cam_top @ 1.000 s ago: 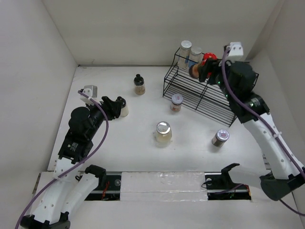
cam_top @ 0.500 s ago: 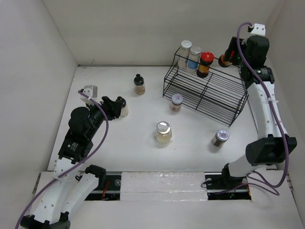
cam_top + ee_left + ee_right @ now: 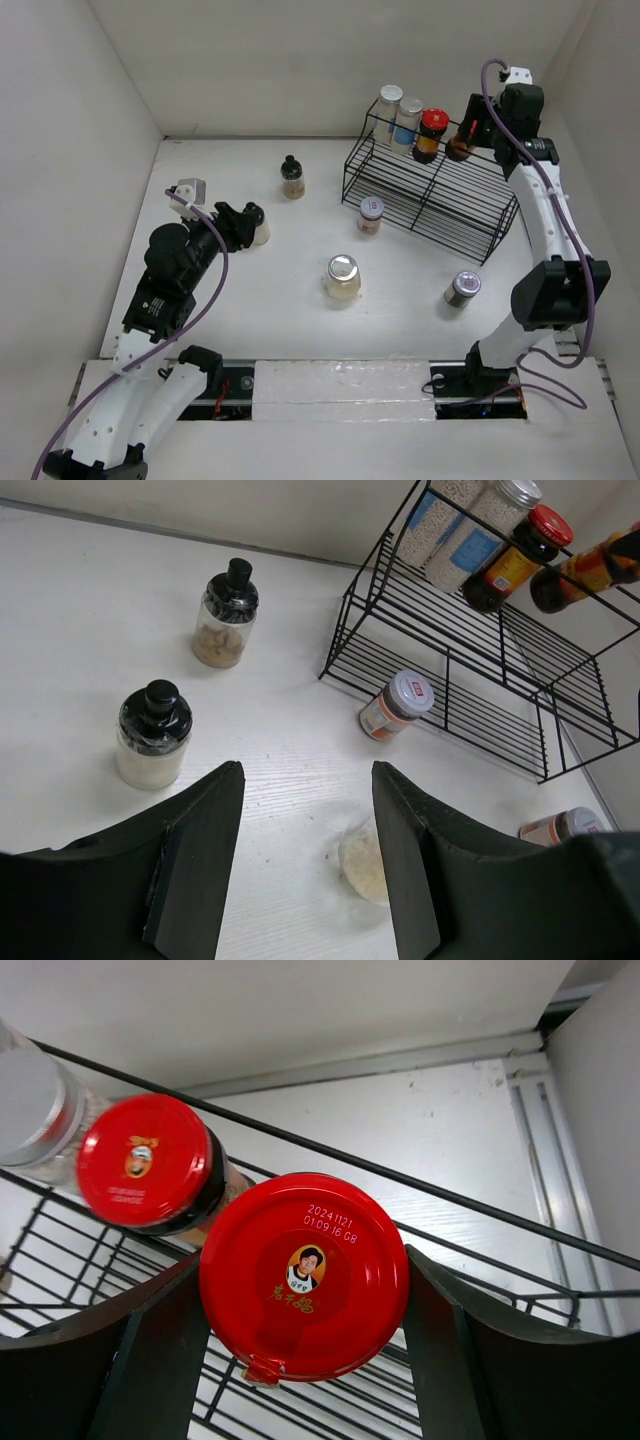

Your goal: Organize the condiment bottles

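My right gripper is shut on a dark bottle with a red cap. It holds the bottle over the top tier of the black wire rack, right beside a second dark red-capped bottle that stands there. Two clear silver-capped jars stand left of that on the same tier. My left gripper is open and empty, next to a black-capped jar. Another black-capped jar, a white-capped jar, a wide silver-lidded jar and a dark jar with a silver lid stand on the table.
The rack's lower tier holds nothing. White walls enclose the table at the back and on both sides, and the right arm is close to the right wall. In the left wrist view the wide jar lies just beyond my open fingers.
The right arm swung to the rack's far right end. One red-capped bottle now stands on the top tier, and the held bottle has come down beside it. The left arm has not moved.
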### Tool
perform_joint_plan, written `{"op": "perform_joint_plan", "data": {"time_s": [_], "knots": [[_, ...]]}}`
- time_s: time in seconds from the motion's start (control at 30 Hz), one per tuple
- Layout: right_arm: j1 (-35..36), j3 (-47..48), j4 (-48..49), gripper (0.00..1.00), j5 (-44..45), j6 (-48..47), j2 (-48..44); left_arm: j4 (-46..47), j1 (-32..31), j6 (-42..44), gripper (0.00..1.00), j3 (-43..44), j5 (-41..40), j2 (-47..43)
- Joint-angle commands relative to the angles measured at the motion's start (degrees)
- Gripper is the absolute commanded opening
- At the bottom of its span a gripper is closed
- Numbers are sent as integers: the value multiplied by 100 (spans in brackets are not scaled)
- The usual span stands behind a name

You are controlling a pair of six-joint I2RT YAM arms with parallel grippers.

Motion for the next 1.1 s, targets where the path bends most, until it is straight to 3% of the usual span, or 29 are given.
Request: {"op": "perform_joint_plan", "data": {"time_s": [0.0,0.2,0.33,0.37,0.47,0.67,0.73,0.77,0.8,0.83,0.9,0.93,1.0,1.03,1.07], "knots": [[-48,452,480,44,-288,-11,182,211,28,47,50,-16,60,-15],[-48,760,155,49,-393,-11,640,211,28,47,50,-16,60,-15],[-48,1015,49,71,-393,-11,834,211,28,47,50,-16,60,-15],[-48,1076,49,82,-393,-11,834,211,28,47,50,-16,60,-15],[5,1147,162,91,-393,51,660,211,28,47,50,-16,-1,-15],[75,823,680,91,-191,174,-43,211,28,47,50,-16,-1,-15],[234,34,1094,77,-77,226,-675,211,28,47,50,-16,-1,-15],[451,-335,1573,62,-77,305,-930,211,28,47,50,-16,-1,-15],[610,-1165,1813,44,-77,445,-1454,211,28,47,50,-16,-1,-15],[812,-1608,2041,14,-77,516,-1712,211,28,47,50,-16,-1,-15],[1646,-2496,2777,0,-374,569,-2134,211,28,47,50,-16,-1,-15],[1988,-3327,3017,0,-515,569,-2406,211,28,47,50,-16,-1,38],[3039,-3895,3256,18,-779,569,-2488,211,28,47,48,-16,-1,38],[3368,-4220,3170,55,-780,430,-2540,211,28,47,48,-16,-1,38],[3684,-4310,3003,71,-675,350,-2593,211,28,47,47,-16,-1,38]]}}
